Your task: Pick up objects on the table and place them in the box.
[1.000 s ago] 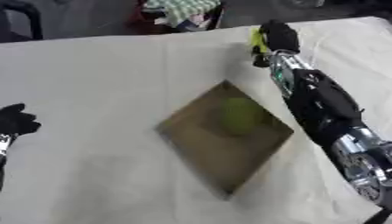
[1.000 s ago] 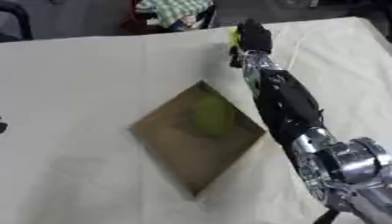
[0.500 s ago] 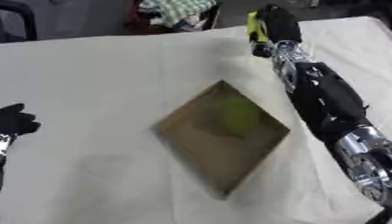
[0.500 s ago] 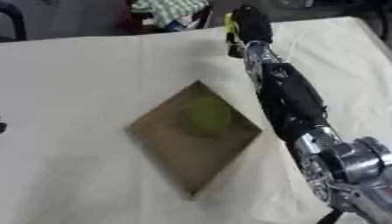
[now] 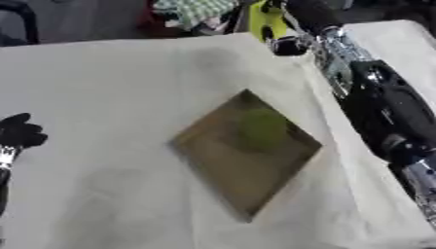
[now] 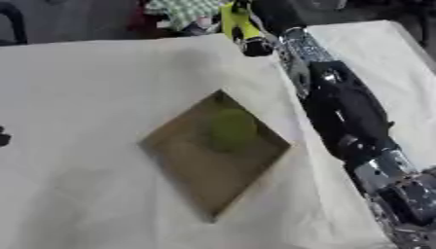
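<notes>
Up at the far edge of the table, a yellow object [image 6: 236, 23] sits in the right hand [image 6: 258, 29], with the dark fingers at its top and its lower right side so that the yellow part shows between them and out to the left; what kind of object it is cannot be made out. The hand and its load hang well apart from the box [image 5: 223, 160], which lies open in the middle of the table, turned so that one corner points toward the far edge and another toward the robot. Inside the brown cardboard box, toward its far corner, rests a round green object [image 6: 231, 129], blurred but plainly sitting on the box floor. The table [image 5: 102, 97] is covered by a pale cream cloth that shows soft creases and shading. The right arm [image 6: 340, 116], black with silver joints, stretches from the lower right across the table's right side up to the hand. Beyond the far edge the room is dark, and a checked green and white cloth [image 5: 191, 8] lies bunched there, just left of the yellow object. The left hand [image 5: 19, 132] shows at the left edge of the left eye view, black, its fingers relaxed and holding nothing, well apart from the box.
</notes>
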